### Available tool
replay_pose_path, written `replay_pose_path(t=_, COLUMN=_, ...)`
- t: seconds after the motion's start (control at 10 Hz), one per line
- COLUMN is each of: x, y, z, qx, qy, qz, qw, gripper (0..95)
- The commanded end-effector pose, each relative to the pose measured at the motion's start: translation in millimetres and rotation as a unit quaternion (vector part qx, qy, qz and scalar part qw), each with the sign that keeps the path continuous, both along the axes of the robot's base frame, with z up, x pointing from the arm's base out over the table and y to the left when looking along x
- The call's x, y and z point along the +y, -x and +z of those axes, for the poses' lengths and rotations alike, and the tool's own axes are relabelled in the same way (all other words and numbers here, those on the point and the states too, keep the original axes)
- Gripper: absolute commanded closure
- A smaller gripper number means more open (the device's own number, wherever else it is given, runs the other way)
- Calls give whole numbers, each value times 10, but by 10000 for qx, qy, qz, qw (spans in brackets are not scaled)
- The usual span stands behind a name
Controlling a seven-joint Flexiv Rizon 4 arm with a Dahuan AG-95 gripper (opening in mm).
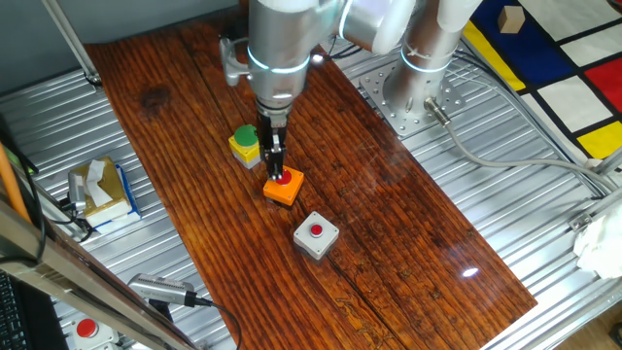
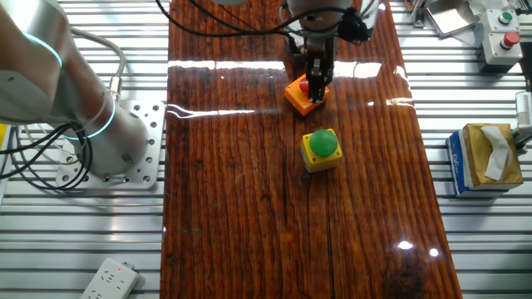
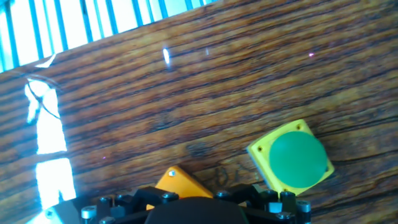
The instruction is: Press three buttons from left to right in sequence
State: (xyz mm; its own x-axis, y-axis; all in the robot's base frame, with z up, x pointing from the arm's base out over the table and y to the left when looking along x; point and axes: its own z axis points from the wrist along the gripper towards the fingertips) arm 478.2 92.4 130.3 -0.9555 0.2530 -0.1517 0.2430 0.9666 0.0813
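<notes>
Three button boxes stand in a diagonal row on the wooden board (image 1: 389, 224). The yellow box with green cap (image 1: 245, 144) is at one end and also shows in the other fixed view (image 2: 321, 148) and the hand view (image 3: 292, 157). The orange box with red cap (image 1: 283, 187) is in the middle and also shows in the other fixed view (image 2: 304, 95). The grey box with red cap (image 1: 316, 234) is at the near end. My gripper (image 1: 278, 171) points straight down with its tips above the orange box's red cap. In the hand view only a corner of the orange box (image 3: 176, 184) shows.
A tissue box (image 1: 102, 190) lies on the metal table to the left of the board. A fourth red button in a whitish housing (image 1: 86, 332) sits at the bottom left. The arm's base (image 1: 418, 87) stands at the board's far right edge. A power strip (image 2: 108, 281) lies nearby.
</notes>
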Motion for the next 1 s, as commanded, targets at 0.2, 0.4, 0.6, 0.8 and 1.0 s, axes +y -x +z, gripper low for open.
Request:
replay_pose_path(t=0.2, x=89, y=-41, z=-21, qx=-19, qy=19, qz=-38, qw=10000, gripper=0)
replay_pose_path(t=0.4, x=152, y=-97, z=-21, qx=-47, qy=10, qz=-29, qw=10000, gripper=0)
replay_pose_path(t=0.6, x=260, y=-175, z=23, qx=94, qy=28, qz=-20, qw=10000, gripper=0)
replay_pose_path(t=0.8, x=312, y=-199, z=68, qx=378, qy=106, qz=146, qw=9991, gripper=0)
replay_pose_path(t=1.0, x=335, y=-209, z=89, qx=784, qy=175, qz=205, qw=9966, gripper=0)
